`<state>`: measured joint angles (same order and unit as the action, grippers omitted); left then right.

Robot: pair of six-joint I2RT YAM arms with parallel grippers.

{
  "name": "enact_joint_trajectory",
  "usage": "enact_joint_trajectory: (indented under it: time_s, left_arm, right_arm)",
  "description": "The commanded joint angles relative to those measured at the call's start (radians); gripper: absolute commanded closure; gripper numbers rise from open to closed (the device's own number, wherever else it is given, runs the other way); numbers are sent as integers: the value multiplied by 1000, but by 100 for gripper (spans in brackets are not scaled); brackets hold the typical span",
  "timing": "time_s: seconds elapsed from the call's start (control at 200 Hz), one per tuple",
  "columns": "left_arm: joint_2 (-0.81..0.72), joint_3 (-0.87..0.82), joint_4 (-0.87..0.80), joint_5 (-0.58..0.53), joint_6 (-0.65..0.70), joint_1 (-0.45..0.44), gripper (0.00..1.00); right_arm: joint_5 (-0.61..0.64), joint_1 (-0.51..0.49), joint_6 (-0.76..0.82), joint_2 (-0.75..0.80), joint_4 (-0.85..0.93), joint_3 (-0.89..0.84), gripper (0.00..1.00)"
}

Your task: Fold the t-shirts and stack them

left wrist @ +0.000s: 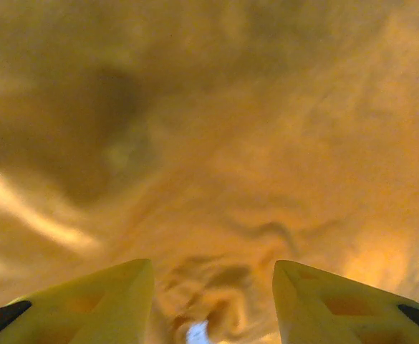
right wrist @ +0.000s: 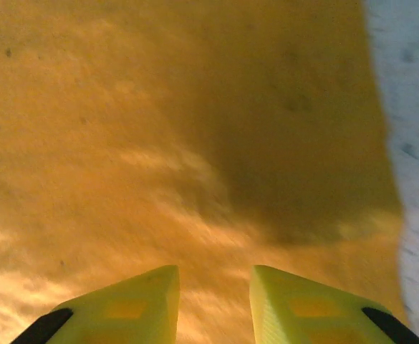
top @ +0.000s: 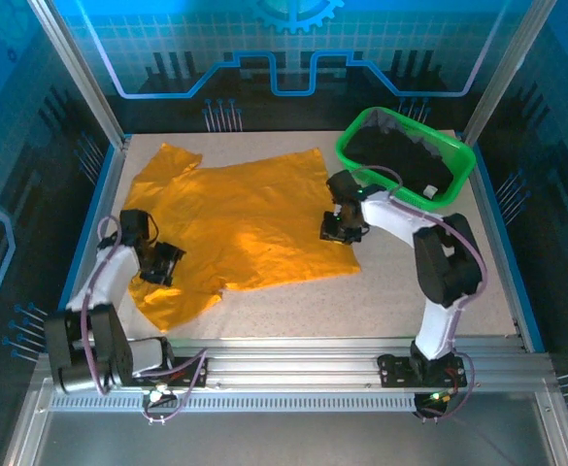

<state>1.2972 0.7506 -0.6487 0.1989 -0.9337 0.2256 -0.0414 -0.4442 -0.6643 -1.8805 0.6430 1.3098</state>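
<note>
An orange-yellow t-shirt (top: 245, 218) lies spread across the table, its front-left part rumpled. My left gripper (top: 165, 264) sits low over the shirt's left side. In the left wrist view its fingers (left wrist: 109, 297) stand apart, so the left gripper (left wrist: 213, 266) is open, with a small pucker of orange cloth (left wrist: 223, 301) below the gap. My right gripper (top: 341, 231) is over the shirt's right edge. The right wrist view shows the right gripper (right wrist: 215, 272) open a little, flat orange fabric (right wrist: 159, 143) under it and nothing clamped. Black t-shirts (top: 400, 160) lie in the basket.
A green mesh basket (top: 468, 160) stands at the back right corner, close behind the right arm. Bare speckled table (right wrist: 417, 107) shows right of the shirt's edge and along the front (top: 361, 311). Metal frame posts and blue panels wall in the table.
</note>
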Motion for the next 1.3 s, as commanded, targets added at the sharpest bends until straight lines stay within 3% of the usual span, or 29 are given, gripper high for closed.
enact_joint_trajectory:
  time_s: [0.0,0.275,0.5,0.635,0.735,0.87,0.955,1.09,1.296]
  left_arm:
    - [138,85,79,6,53,-8,51]
    - [502,266,80,39,105,-8,48]
    - [715,514,66,107,154,-14,45]
    - [763,654,48,129,211,-19,39]
    - [667,668,7,41,243,-22,36]
    - [376,488,-59,-123,236,-25,35]
    - [168,300,-107,-179,179,-23,40]
    - [-100,18,-154,-160,70,-21,43]
    - [-173,-136,-112,-92,-5,63,33]
  right_arm:
    - [-3,-11,11,-88,45,89,68]
    - [90,13,-12,-295,245,330,68]
    - [51,67,-8,-440,344,567,68]
    - [14,97,31,-556,386,746,68]
    - [-26,104,95,-575,384,832,66]
    - [-24,100,140,-466,361,790,62]
    - [-5,99,133,-318,295,633,58]
    - [-23,133,71,-88,144,285,55]
    - [-149,250,25,109,-52,-79,55]
